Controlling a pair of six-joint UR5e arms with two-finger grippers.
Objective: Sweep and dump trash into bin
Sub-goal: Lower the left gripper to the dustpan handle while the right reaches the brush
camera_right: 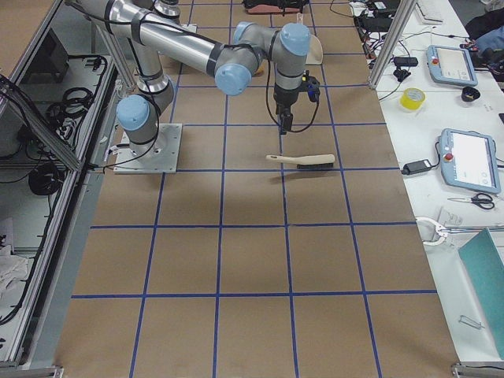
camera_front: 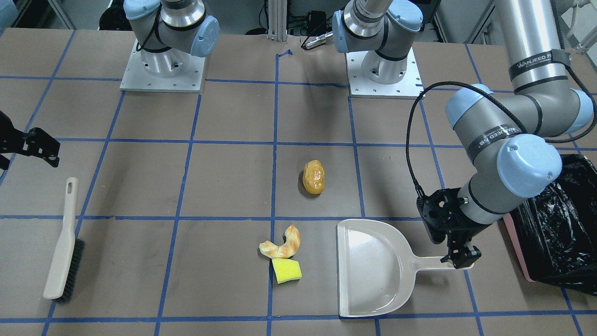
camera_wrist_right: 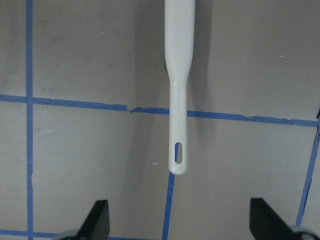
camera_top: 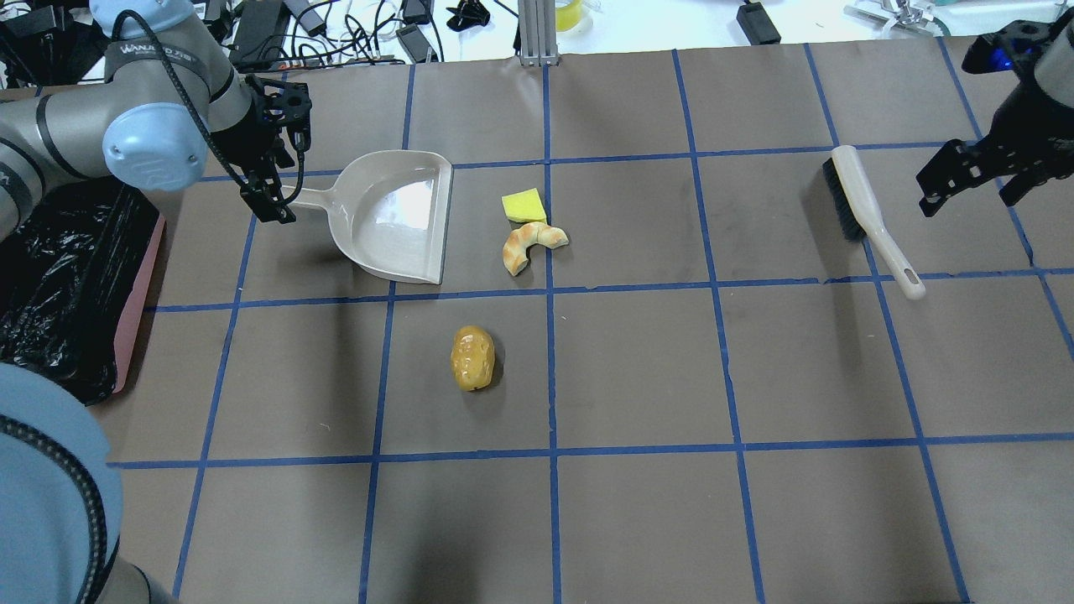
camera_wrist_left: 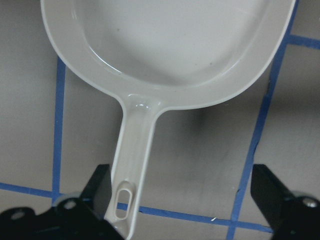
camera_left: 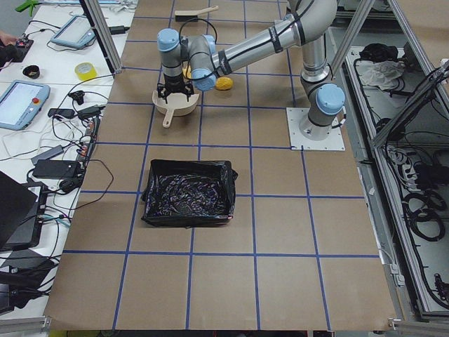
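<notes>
The trash lies on the brown table: a golden-brown bread roll (camera_front: 314, 177) (camera_top: 472, 358), a curved tan pastry (camera_front: 282, 245) (camera_top: 529, 243) and a yellow-green sponge wedge (camera_front: 286, 270) (camera_top: 523, 205) touching it. Beside them lies an off-white dustpan (camera_front: 373, 270) (camera_top: 394, 214) (camera_wrist_left: 175, 40). My left gripper (camera_front: 450, 245) (camera_top: 281, 180) (camera_wrist_left: 180, 175) hangs open over the end of the dustpan's handle, which sits near one finger. The pink bin (camera_front: 515, 242) (camera_top: 138, 294) (camera_left: 151, 203) with its black bag stands just beyond that arm. My right gripper (camera_front: 42, 149) (camera_top: 973, 189) (camera_wrist_right: 180, 206) is open, just off the handle end of the brush (camera_front: 63, 242) (camera_top: 864, 210) (camera_wrist_right: 178, 75).
Both arm bases (camera_front: 163, 65) (camera_front: 385, 70) are bolted at the robot's side of the table. Blue tape lines grid the brown surface. Tablets, cables and tape rolls sit on side benches (camera_left: 42, 105) (camera_right: 457, 94) off the table's far edge.
</notes>
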